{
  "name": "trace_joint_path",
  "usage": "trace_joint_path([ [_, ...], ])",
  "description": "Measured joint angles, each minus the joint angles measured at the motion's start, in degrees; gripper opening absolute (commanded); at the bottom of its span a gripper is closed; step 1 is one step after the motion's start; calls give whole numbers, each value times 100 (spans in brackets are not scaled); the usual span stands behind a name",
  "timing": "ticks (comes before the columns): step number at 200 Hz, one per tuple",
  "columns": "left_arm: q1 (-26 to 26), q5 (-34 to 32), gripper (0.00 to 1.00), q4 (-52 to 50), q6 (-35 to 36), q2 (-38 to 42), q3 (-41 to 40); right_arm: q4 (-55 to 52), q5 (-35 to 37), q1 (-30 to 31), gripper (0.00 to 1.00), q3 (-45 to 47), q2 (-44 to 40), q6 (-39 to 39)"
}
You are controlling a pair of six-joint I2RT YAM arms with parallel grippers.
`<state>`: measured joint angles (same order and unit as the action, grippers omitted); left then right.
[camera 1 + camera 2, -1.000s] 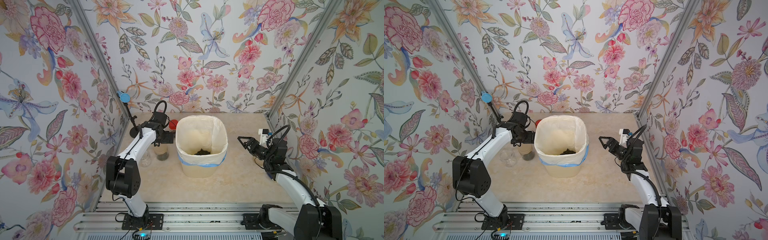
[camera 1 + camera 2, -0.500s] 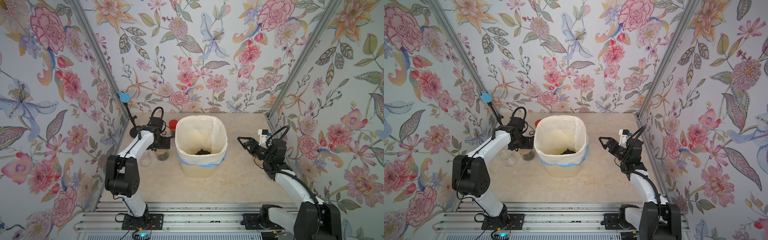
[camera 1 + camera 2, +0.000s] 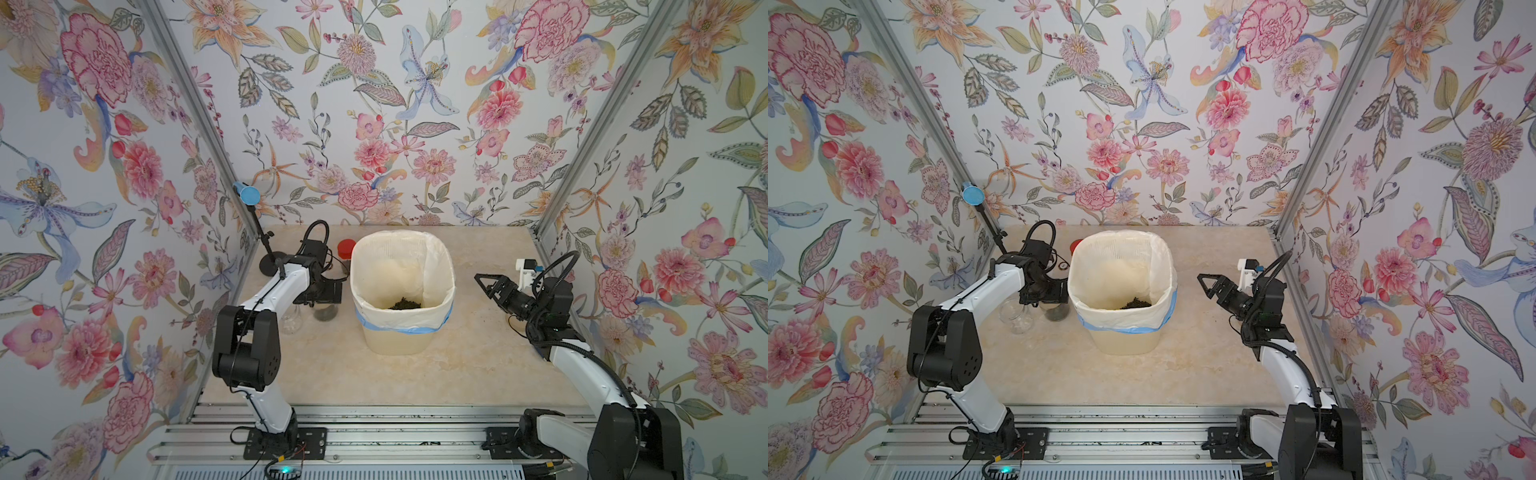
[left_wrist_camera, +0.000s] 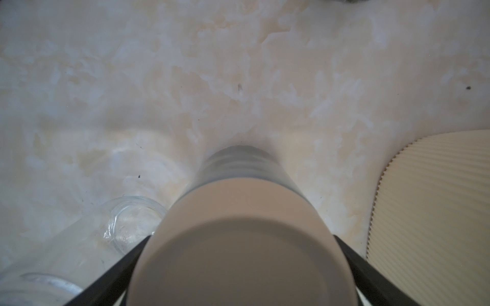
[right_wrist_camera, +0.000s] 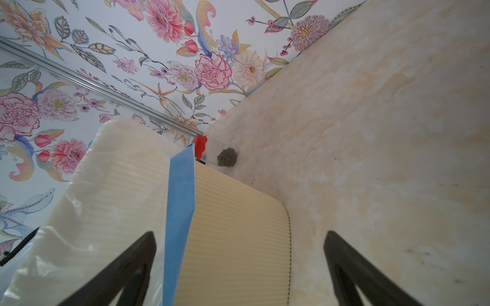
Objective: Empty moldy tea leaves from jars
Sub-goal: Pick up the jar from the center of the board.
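Note:
A squat clear jar with a beige lid [image 4: 238,254] stands left of the bin, with dark tea leaves [image 3: 325,313] in its bottom. My left gripper [image 3: 326,291] hangs right over it, open, one black finger [image 4: 124,259] on each side of the lid. Just to its left stands an empty clear jar [image 3: 1016,318] without a lid. The red-capped jar [image 3: 345,249] stands behind them by the bin's back corner, with tea leaves [image 5: 226,156] inside. A small heap of tea leaves [image 3: 1136,304] lies inside the bin. My right gripper [image 3: 486,286] is open and empty, right of the bin.
The cream ribbed bin [image 3: 395,340], with a white liner and a blue tape band, fills the middle of the marble table. A black pole with a blue tip [image 3: 248,194] stands at the back left. Flowered walls close three sides; metal rails run along the front.
My left gripper has moved a little toward the front and down over the beige-lidded jar. The right arm has hardly moved.

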<state>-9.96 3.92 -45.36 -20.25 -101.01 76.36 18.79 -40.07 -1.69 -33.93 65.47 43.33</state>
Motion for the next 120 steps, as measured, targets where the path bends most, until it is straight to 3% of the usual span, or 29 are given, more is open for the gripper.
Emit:
trace_joint_path([
  [63,0,13,99,-98,61,-304,157,122,-2,2,100,142,66,39],
  [101,4,-2,84,-164,142,-337,293,208,-4,0,100,184,120,61],
  [120,4,-4,83,-181,162,-337,293,254,-20,0,100,186,140,63],
])
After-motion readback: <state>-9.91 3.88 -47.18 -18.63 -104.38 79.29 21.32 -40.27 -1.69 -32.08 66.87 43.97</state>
